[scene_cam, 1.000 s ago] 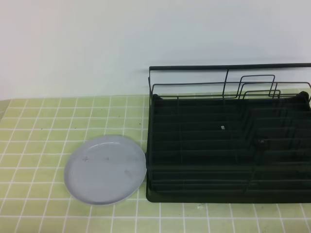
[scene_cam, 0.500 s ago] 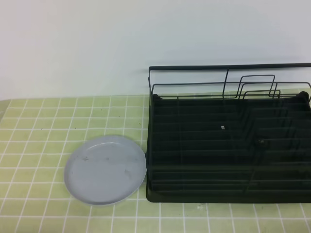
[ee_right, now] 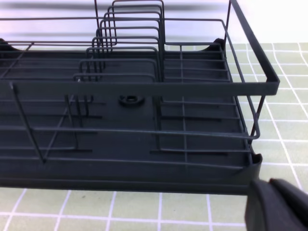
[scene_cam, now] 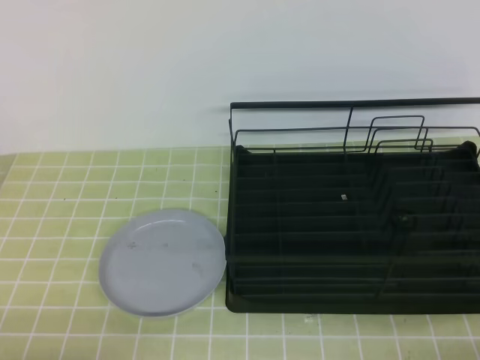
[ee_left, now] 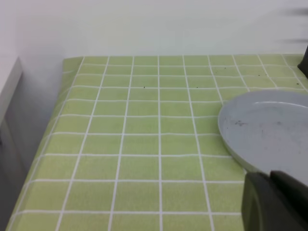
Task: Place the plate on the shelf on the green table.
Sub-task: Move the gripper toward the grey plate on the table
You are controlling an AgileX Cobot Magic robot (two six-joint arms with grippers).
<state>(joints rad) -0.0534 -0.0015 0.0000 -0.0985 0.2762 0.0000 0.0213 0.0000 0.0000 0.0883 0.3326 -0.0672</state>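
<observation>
the plate (scene_cam: 163,262) lies flat on the green bench (scene_cam: 60,195), its right edge just beside the left side of the shelf (scene_cam: 352,225), a black wire rack standing on the same bench. the left hand (ee_left: 276,202) and right hand (ee_right: 278,206) are both closed and grip nothing.

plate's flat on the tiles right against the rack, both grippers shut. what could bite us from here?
1. The plate lies flat on the green table, so its shallow rim gives shut jaws little to catch; it may slide instead of lifting.
2. Its right edge sits at, perhaps touching, the shelf wall; a push could jam it or shift the rack.
3. The shelf's upright wire dividers could snag the plate on the way in.
</observation>
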